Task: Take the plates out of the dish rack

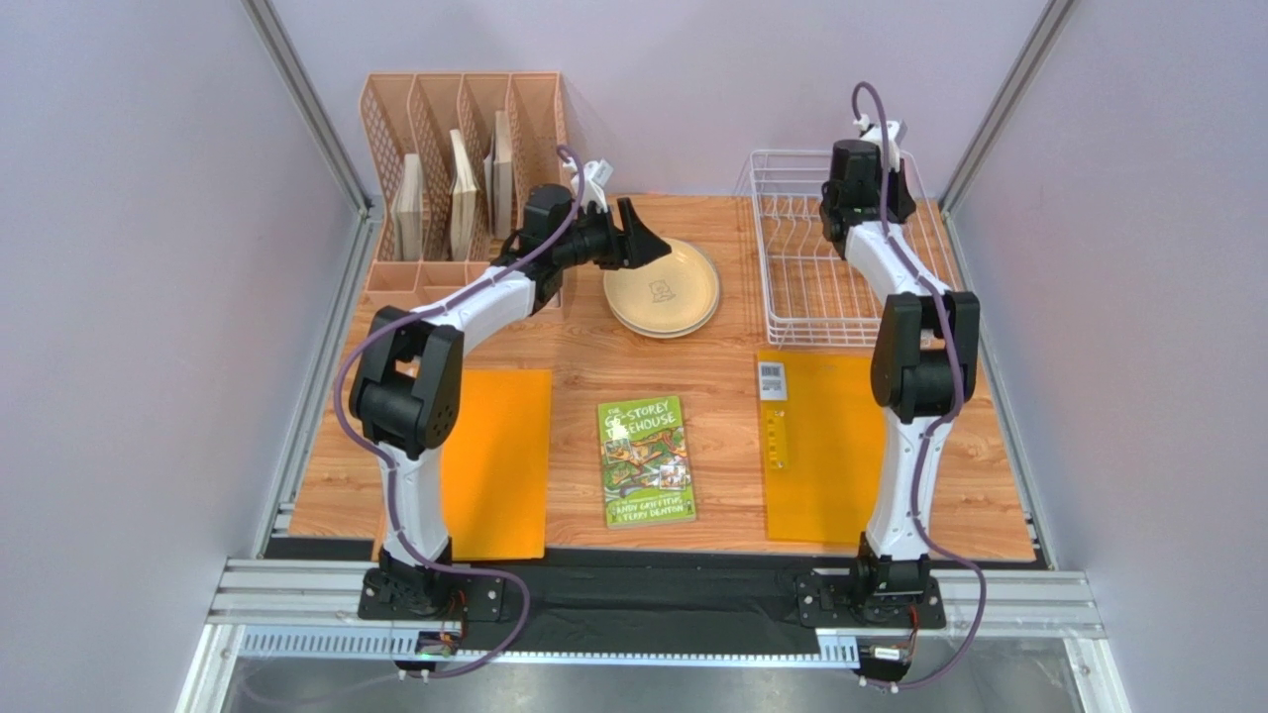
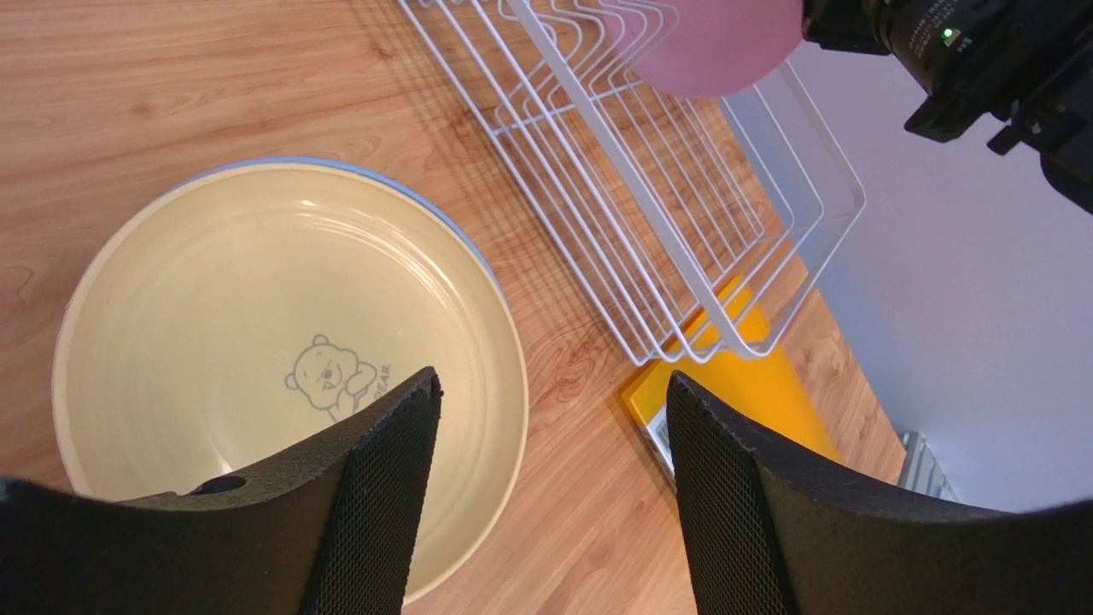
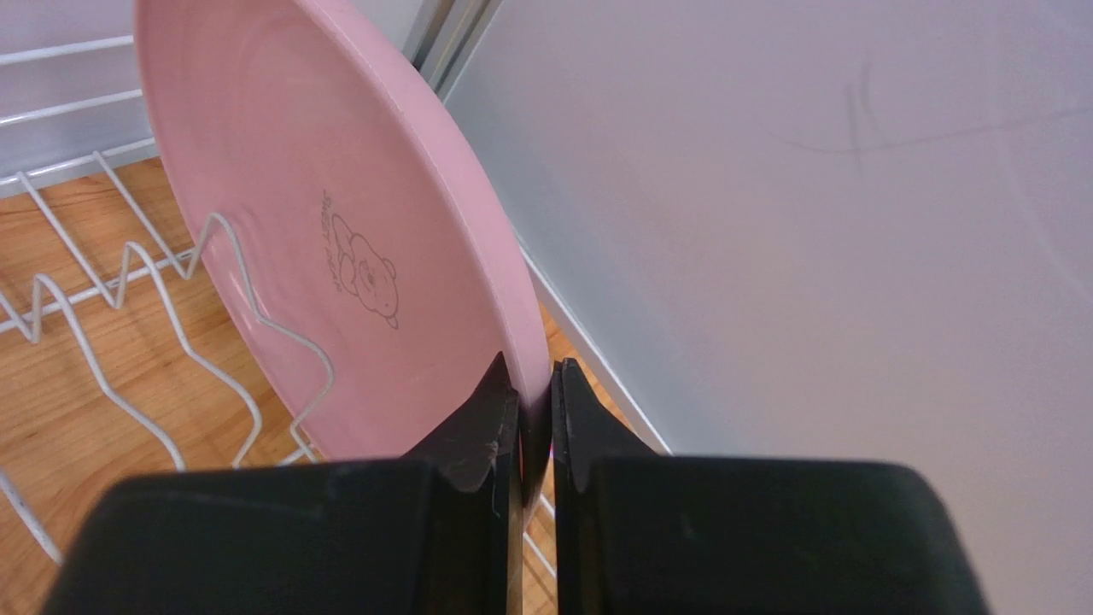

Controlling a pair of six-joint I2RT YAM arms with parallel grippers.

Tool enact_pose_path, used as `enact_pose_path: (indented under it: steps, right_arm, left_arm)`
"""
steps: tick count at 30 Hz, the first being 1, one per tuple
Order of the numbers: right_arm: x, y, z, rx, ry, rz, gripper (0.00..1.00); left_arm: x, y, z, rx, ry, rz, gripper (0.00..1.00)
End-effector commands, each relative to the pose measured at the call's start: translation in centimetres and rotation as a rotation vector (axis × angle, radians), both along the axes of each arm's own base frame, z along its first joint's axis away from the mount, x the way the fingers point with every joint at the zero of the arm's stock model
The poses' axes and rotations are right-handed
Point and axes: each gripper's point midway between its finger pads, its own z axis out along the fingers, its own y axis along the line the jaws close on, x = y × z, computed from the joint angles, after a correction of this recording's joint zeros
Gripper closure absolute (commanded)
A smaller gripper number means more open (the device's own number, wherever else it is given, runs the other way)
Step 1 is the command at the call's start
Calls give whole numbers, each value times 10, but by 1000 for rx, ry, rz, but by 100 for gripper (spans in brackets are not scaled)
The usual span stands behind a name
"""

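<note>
A pink plate (image 3: 347, 244) stands on edge in the white wire dish rack (image 1: 811, 290) at the back right. My right gripper (image 3: 535, 385) is shut on the pink plate's rim, one finger on each face. A cream plate (image 2: 244, 320) with a bear mark lies flat on the table, stacked on a light blue plate whose rim (image 2: 449, 231) just shows. My left gripper (image 2: 552, 397) hangs open over the cream plate, nothing between its fingers. In the top view the right gripper (image 1: 860, 178) is over the rack's far end, and the left gripper (image 1: 643, 238) reaches over the stacked plates (image 1: 663, 290).
A pinkish-tan slotted organizer (image 1: 462, 164) holding flat boards stands at the back left. A green book (image 1: 646, 461) lies in the middle of the table. Two orange mats (image 1: 499, 461) (image 1: 822, 446) lie on the near half. A small white card (image 1: 771, 381) rests by the rack. Walls close in both sides.
</note>
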Motion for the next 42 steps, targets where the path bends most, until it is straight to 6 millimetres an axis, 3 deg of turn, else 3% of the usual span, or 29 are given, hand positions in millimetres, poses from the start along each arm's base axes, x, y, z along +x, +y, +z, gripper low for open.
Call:
enact_pose_path:
  steps: [1,4,5,9,10,12,13,14,16,17,26,35,42]
  right_arm:
    - [-33,1,123,-65,-358,-97,100]
    - [-49,2,135,-39,-397,-91,100]
    - [-59,3,152,-27,-431,-78,100]
    - [-74,11,164,57,-458,-39,100]
    - [-78,15,152,87,-399,-13,100]
    - [-74,35,150,221,-430,89,100]
    - [-77,42,133,262,-372,120,100]
    - [-70,62,126,362,-370,208,100]
    - [-74,80,116,448,-343,275,100]
    - [-72,99,101,521,-306,359,100]
    - [-85,188,60,927,-215,657,100]
    - [-94,232,36,1136,-175,775,100]
    - [-99,265,31,1203,-133,841,100]
  left_arm:
    - [7,-1,22,-5,-55,12,29]
    - [5,-1,22,-2,-53,13,28]
    - [5,-1,22,-2,-55,14,28]
    - [6,-1,28,-10,-63,13,28]
    - [5,-1,30,-15,-62,13,28]
    - [6,-2,34,-26,-71,7,28]
    - [5,-3,35,-29,-72,3,28]
    - [5,-4,37,-35,-71,1,28]
    - [4,-5,41,-46,-75,-10,28]
    - [4,-6,44,-57,-81,-13,28]
    - [1,-8,42,-82,-75,-16,28]
    - [2,-7,29,-74,-59,0,28]
    - [5,-17,25,-73,-63,1,30]
